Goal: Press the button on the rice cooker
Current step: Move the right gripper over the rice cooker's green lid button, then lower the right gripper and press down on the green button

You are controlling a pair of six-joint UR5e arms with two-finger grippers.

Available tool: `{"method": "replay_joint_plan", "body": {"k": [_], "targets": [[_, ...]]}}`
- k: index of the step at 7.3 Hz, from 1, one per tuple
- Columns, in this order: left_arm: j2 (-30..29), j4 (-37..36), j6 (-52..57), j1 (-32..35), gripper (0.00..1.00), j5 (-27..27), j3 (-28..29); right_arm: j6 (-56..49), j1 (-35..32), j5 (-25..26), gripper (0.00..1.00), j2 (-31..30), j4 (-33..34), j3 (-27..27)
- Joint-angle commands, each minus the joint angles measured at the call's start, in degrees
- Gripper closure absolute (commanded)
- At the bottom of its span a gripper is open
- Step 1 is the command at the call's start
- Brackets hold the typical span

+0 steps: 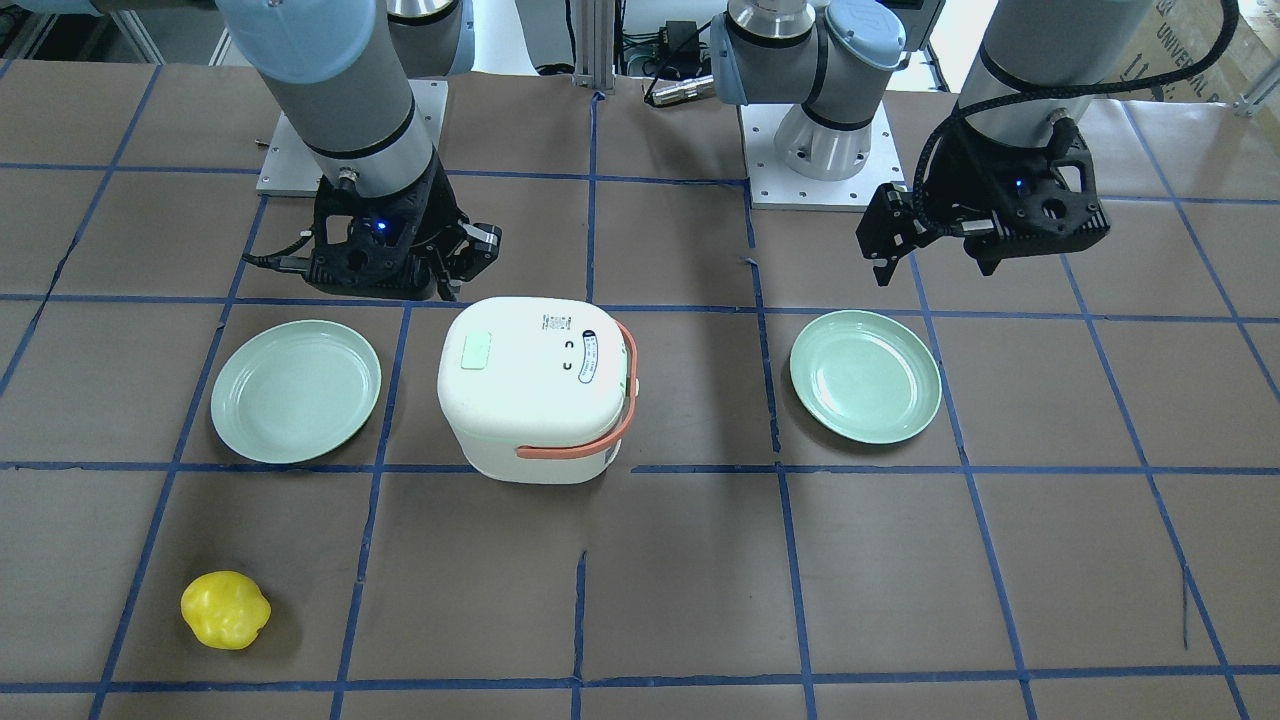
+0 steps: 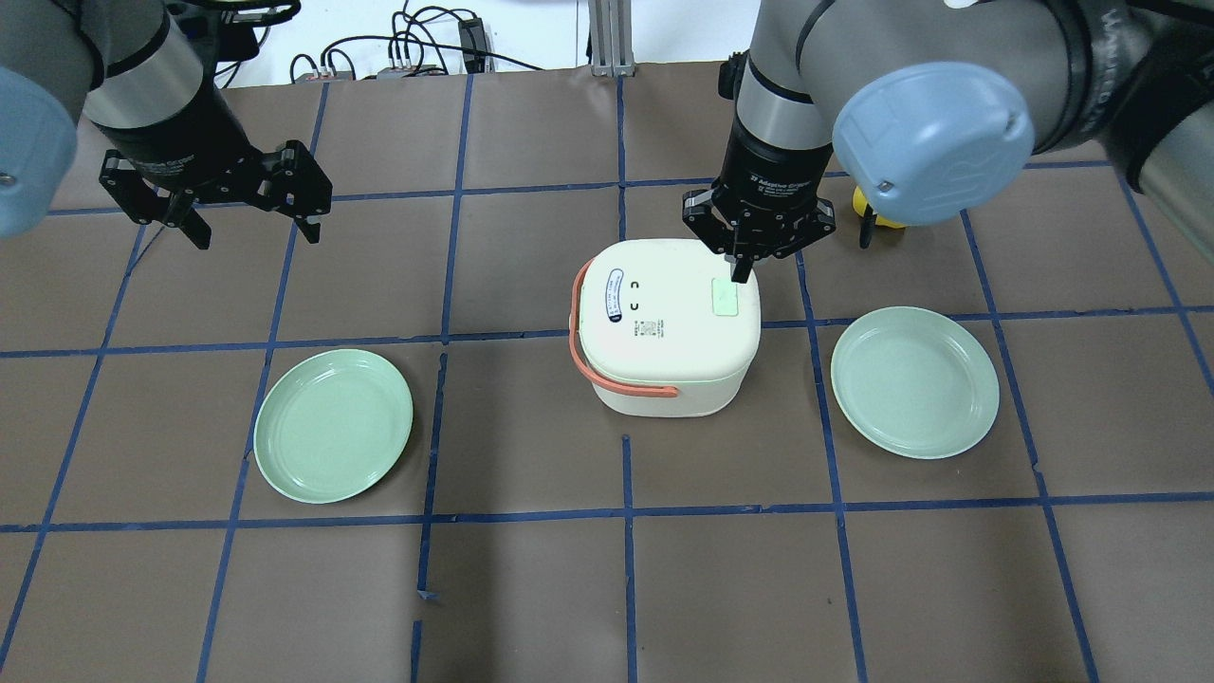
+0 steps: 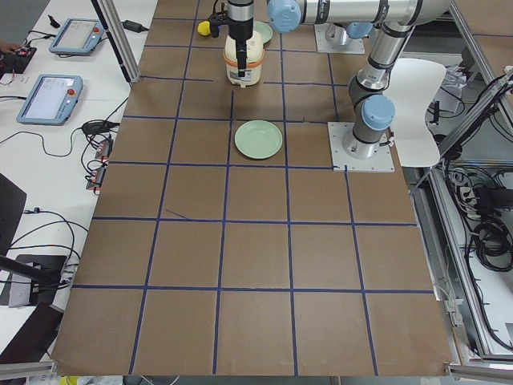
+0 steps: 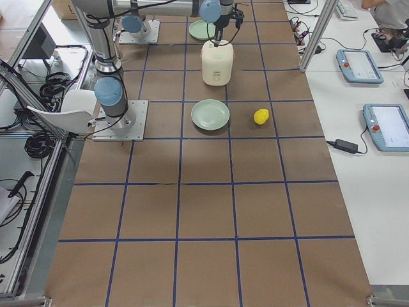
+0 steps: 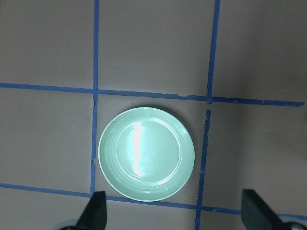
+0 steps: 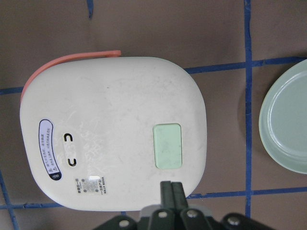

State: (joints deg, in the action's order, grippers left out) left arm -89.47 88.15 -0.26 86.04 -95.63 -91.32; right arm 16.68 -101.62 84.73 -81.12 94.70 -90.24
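Note:
The white rice cooker (image 2: 664, 323) with an orange handle stands mid-table, lid shut. Its pale green button (image 2: 726, 299) is on the lid's right part. My right gripper (image 2: 740, 270) is shut and empty, its tips over the lid's far edge just beside the button. In the right wrist view the shut fingertips (image 6: 171, 191) sit right next to the button (image 6: 167, 146) on the cooker (image 6: 110, 134). I cannot tell whether they touch the lid. My left gripper (image 2: 256, 235) is open and empty, held high over the table's left side.
A green plate (image 2: 332, 425) lies left of the cooker, below the left gripper (image 5: 175, 213). Another green plate (image 2: 915, 381) lies right of it. A yellow fruit-like object (image 1: 225, 610) lies at the far right, partly hidden behind the right arm in the overhead view.

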Motion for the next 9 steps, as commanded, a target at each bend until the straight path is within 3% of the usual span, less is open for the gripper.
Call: {"method": "replay_joint_plan", "body": {"k": [1, 3, 9], "targets": [[0.0, 0.0, 0.0, 0.0, 0.00, 0.0, 0.0, -0.1, -0.2, 0.0, 1.00, 0.9, 1.5, -1.2], [0.0, 0.0, 0.0, 0.0, 0.00, 0.0, 0.0, -0.2, -0.2, 0.1, 1.00, 3.1, 4.4, -1.8], [0.0, 0.0, 0.0, 0.0, 0.00, 0.0, 0.0, -0.3, -0.2, -0.1, 1.00, 3.2, 4.7, -3.1]]}}
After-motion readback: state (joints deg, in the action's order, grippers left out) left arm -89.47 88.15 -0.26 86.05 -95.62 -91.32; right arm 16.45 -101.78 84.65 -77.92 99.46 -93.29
